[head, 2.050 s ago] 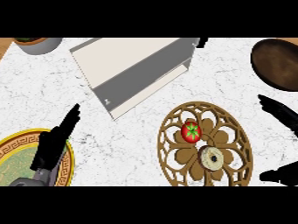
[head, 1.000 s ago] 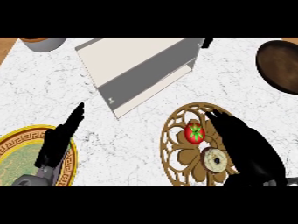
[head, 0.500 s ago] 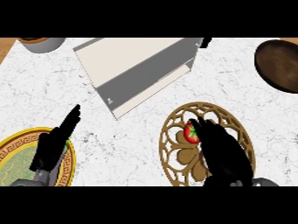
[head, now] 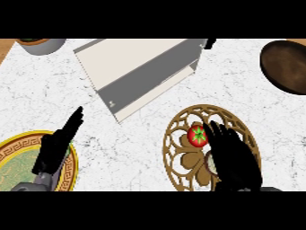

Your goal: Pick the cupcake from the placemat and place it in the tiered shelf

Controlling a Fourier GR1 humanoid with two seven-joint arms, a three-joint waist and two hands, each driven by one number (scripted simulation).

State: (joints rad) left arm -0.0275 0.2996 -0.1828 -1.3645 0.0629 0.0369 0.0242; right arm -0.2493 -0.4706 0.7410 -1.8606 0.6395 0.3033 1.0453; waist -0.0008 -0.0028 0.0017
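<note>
The round wooden openwork placemat point(head: 181, 130) lies at the lower right of the marble counter. A red tomato point(head: 196, 135) sits on it. The cupcake point(head: 210, 162) shows only as a pale sliver, since my right hand point(head: 233, 157) lies over it with straight fingers pointing up toward the tomato. The white and grey tiered shelf point(head: 138, 72) stands at the top centre, up and left of the placemat. My left hand point(head: 57, 146) rests open at the lower left, fingers pointing up.
A yellow patterned plate point(head: 9, 166) lies under my left hand at the lower left corner. A dark brown bowl point(head: 294, 65) sits at the upper right edge. A small grey pot point(head: 44, 45) stands at the top left.
My right hand has come in from the right edge and now lies over the placemat, covering the cupcake that showed before. The left hand has stayed put.
</note>
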